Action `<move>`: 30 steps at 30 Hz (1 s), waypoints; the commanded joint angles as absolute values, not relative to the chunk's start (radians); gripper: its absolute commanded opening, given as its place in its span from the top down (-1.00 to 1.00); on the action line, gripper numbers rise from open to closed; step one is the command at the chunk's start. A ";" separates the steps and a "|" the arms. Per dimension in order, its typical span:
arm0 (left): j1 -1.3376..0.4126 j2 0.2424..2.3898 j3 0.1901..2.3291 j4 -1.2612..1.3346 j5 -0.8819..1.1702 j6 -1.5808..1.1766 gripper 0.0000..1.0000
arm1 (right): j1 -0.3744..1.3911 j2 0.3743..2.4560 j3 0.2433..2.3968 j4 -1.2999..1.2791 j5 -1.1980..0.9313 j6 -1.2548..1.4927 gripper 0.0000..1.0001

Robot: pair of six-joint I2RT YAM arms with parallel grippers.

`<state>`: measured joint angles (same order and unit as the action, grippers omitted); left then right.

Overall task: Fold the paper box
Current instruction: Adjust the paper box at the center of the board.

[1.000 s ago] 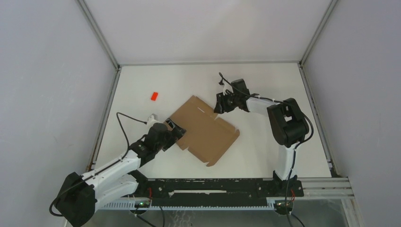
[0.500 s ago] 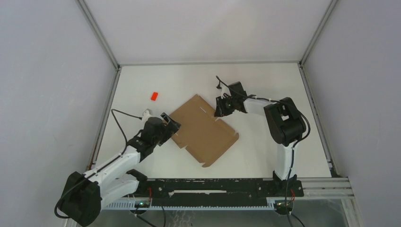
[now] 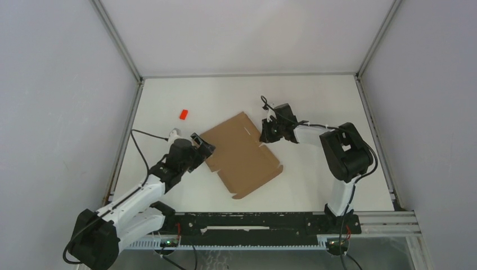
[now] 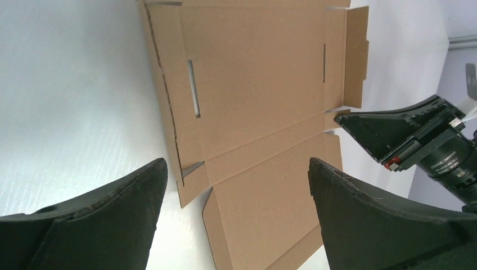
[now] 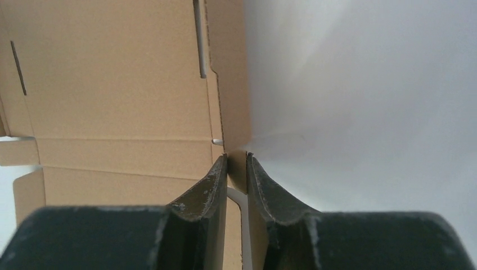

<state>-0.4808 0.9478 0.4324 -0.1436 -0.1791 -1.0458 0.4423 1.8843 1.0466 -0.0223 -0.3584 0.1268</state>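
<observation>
The paper box (image 3: 242,153) is a flat brown die-cut sheet with flaps and slits, lying on the white table between the two arms. My left gripper (image 3: 202,145) stands open at the sheet's left edge. In the left wrist view its fingers spread wide (image 4: 236,169) over the sheet (image 4: 259,84), gripping nothing. My right gripper (image 3: 264,135) is at the sheet's upper right edge. In the right wrist view its fingertips (image 5: 237,160) pinch a narrow edge flap of the sheet (image 5: 112,84). The right gripper (image 4: 394,135) also shows in the left wrist view.
A small red block (image 3: 183,114) lies on the table left of the sheet. A black cable (image 3: 147,136) loops from the left arm. Grey walls with metal frame posts enclose the table, and a black rail (image 3: 253,222) runs along the near edge.
The right gripper's jaws have narrowed onto the sheet's edge flap. The sheet has turned slightly. The left gripper has barely moved and is still at the sheet's left edge.
</observation>
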 commanded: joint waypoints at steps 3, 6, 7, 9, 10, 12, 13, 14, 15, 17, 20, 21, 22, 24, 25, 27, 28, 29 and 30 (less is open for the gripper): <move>-0.479 0.882 0.469 -0.164 -0.164 -1.029 -0.99 | 0.488 1.768 0.951 -0.024 -0.114 0.183 0.52; -0.484 0.852 0.438 -0.156 -0.162 -1.045 -0.93 | 0.499 1.738 0.930 -0.035 -0.068 0.205 0.53; -0.487 0.844 0.426 -0.150 -0.161 -1.049 -0.88 | 0.502 1.731 0.924 -0.040 -0.059 0.211 0.53; -0.488 0.839 0.405 -0.139 -0.156 -1.060 -0.79 | 0.510 1.721 0.916 -0.049 -0.041 0.227 0.52; -0.491 0.841 0.394 -0.128 -0.150 -1.064 -0.70 | 0.514 1.716 0.911 -0.052 -0.033 0.236 0.53; -0.492 0.846 0.372 -0.098 -0.138 -1.075 -0.34 | 0.522 1.704 0.900 -0.051 -0.023 0.254 0.53; -0.492 0.854 0.364 -0.084 -0.134 -1.080 -0.18 | 0.525 1.698 0.894 -0.052 -0.018 0.261 0.52; -0.492 0.862 0.359 -0.074 -0.132 -1.082 0.10 | 0.529 1.694 0.889 -0.053 -0.016 0.267 0.52; -0.493 0.873 0.357 -0.067 -0.132 -1.084 0.20 | 0.532 1.690 0.885 -0.054 -0.014 0.273 0.52; -0.494 0.903 0.358 -0.053 -0.127 -1.084 0.27 | 0.535 1.683 0.878 -0.060 -0.008 0.283 0.52; -0.497 0.966 0.366 -0.010 -0.118 -1.089 0.30 | 0.541 1.672 0.866 -0.061 -0.008 0.297 0.52; -0.498 0.995 0.369 -0.005 -0.118 -1.089 0.31 | 0.543 1.667 0.861 -0.059 -0.008 0.300 0.52; -0.500 1.017 0.373 0.026 -0.122 -1.088 0.33 | 0.545 1.665 0.857 -0.056 -0.009 0.302 0.52; -0.500 1.056 0.385 0.051 -0.121 -1.081 0.35 | 0.549 1.666 0.855 -0.057 -0.008 0.306 0.51; -0.501 1.073 0.394 0.057 -0.122 -1.075 0.36 | 0.551 1.667 0.853 -0.058 -0.009 0.306 0.51; -0.502 1.098 0.405 0.061 -0.121 -1.069 0.36 | 0.551 1.666 0.852 -0.062 -0.009 0.305 0.51; -0.502 1.104 0.407 0.061 -0.124 -1.067 0.35 | 0.552 1.666 0.853 -0.064 -0.010 0.305 0.51; -0.502 1.105 0.407 0.061 -0.130 -1.066 0.35 | 0.551 1.666 0.853 -0.065 -0.012 0.303 0.51; -0.502 1.103 0.404 0.062 -0.134 -1.067 0.35 | 0.552 1.666 0.853 -0.066 -0.011 0.302 0.51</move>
<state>-0.4953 1.0988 0.3740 -0.0017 -0.1242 -1.0737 0.5423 1.6905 0.8658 -0.0307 -0.0261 0.2924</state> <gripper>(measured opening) 0.322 0.245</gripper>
